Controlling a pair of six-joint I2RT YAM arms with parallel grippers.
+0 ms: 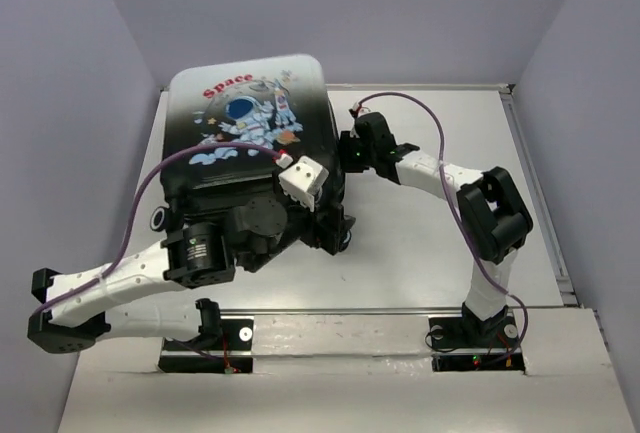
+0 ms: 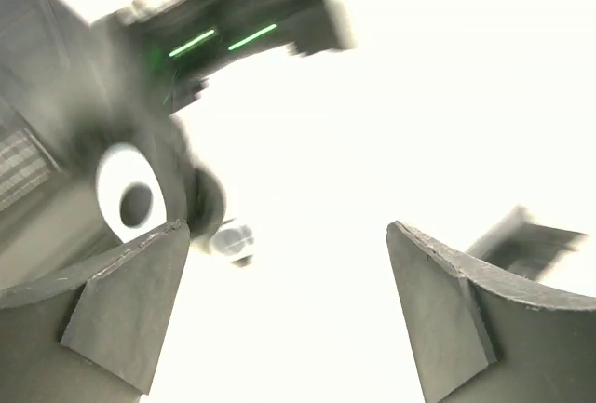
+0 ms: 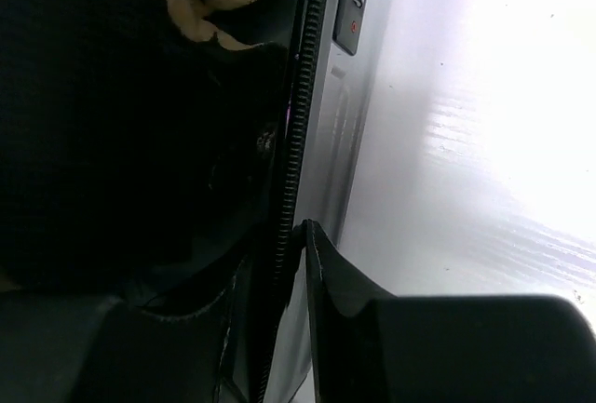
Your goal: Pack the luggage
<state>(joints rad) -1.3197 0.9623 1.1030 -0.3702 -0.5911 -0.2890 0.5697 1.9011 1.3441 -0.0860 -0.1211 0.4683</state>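
Glossy hard-shell luggage (image 1: 245, 123) sits at ten o'clock on the white tabletop (image 1: 430, 243).
Its rounded silver-to-black shell carries red "Space" above an astronaut. Only the right wrist view shows its ribbed zip, with the right tool (image 3: 279, 268) clamped on that rim. The blurred left tool (image 2: 289, 231) stands apart, gripping nothing.

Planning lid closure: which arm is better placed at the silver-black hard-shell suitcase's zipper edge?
Right, likely. Right gripper sits at the zipper rim of the silver-to-black hard-shell suitcase; left gripper hangs open by a wheel.
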